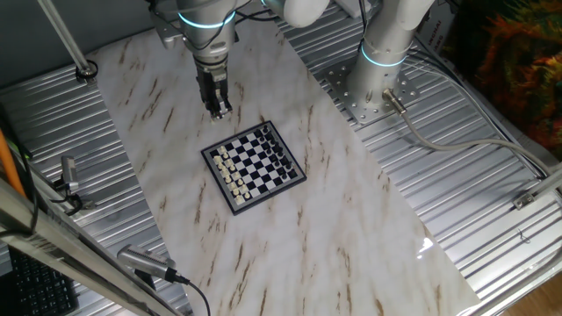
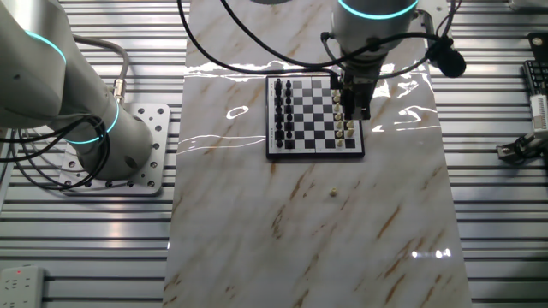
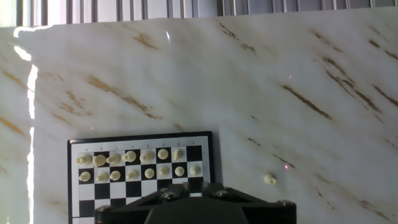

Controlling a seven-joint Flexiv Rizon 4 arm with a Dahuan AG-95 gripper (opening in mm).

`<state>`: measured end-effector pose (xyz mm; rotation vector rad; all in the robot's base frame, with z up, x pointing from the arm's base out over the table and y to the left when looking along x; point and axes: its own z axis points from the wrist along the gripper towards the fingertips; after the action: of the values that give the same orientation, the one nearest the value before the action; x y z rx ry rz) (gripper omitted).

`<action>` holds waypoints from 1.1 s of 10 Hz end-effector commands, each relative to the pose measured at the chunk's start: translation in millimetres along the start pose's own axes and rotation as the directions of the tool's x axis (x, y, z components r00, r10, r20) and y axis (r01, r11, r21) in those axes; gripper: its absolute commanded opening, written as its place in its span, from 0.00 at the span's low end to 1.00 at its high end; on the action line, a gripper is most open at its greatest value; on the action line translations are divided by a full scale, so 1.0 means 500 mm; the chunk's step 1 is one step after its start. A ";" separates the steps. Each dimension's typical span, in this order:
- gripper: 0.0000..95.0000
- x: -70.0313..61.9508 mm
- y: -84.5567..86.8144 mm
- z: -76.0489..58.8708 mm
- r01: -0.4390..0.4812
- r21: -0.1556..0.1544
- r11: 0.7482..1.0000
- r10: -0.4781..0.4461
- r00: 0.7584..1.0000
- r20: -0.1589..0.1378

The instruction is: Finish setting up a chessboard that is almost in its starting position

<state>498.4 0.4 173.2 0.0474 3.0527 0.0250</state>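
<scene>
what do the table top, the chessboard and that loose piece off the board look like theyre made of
Table top: marble-look sheet, white with brown veins, glossy, since lamps glare on it; probably laminate or film.
Chessboard: smooth black frame, printed checks; plastic or coated board, hard to tell.
Loose cream piece: likely moulded plastic, too small to be sure.

One fixed view looks down steeply from high above the worktop (image 1: 351, 228), with the arm's base at 1 o'clock and the chessboard (image 1: 255, 167) near centre. The other fixed view looks from the opposite side, base at 9 o'clock, board (image 2: 314, 116) toward 12. The hand view hangs close, facing downward; all three share the board (image 3: 140, 177).
</scene>
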 end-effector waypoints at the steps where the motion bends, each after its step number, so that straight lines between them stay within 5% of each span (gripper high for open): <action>1: 0.00 -0.001 0.001 -0.001 0.000 -0.004 1.000 0.000 1.000 -0.003; 11: 0.00 -0.001 0.002 -0.001 0.001 0.000 1.000 -0.001 1.000 -0.007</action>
<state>498.9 0.7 173.0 0.0464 3.0616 0.0216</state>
